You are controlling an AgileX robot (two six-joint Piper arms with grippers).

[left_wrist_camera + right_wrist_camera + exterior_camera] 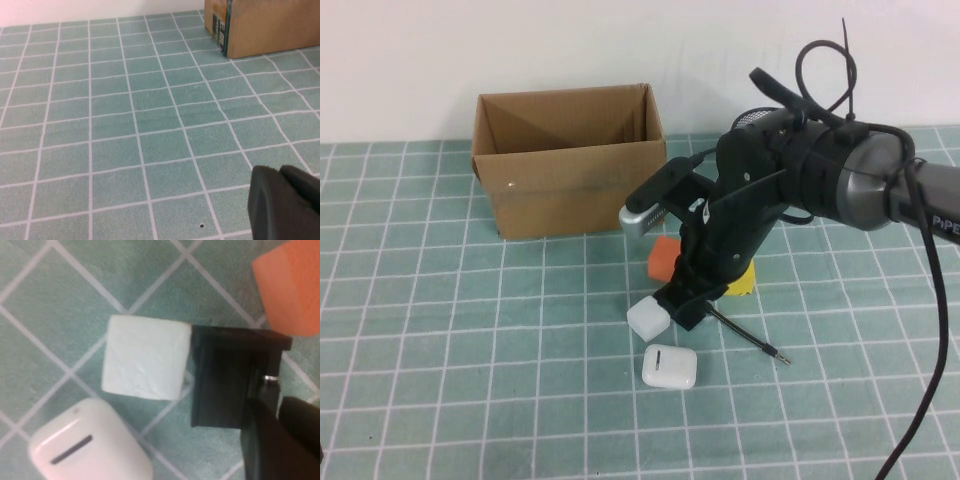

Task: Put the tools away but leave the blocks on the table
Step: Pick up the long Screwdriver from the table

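The right end effector [692,300] is raised above the table [470,380], pinched nearly shut on the thin black screwdriver [750,340]. The white block [648,318] is on the table below it. The left end effector [285,205] is closed, holding nothing.

Matt foam white block [145,357], glossy plastic earbud case [90,450], matt cardboard box [570,160].

Right gripper [692,300] hides most of the yellow block [744,283]
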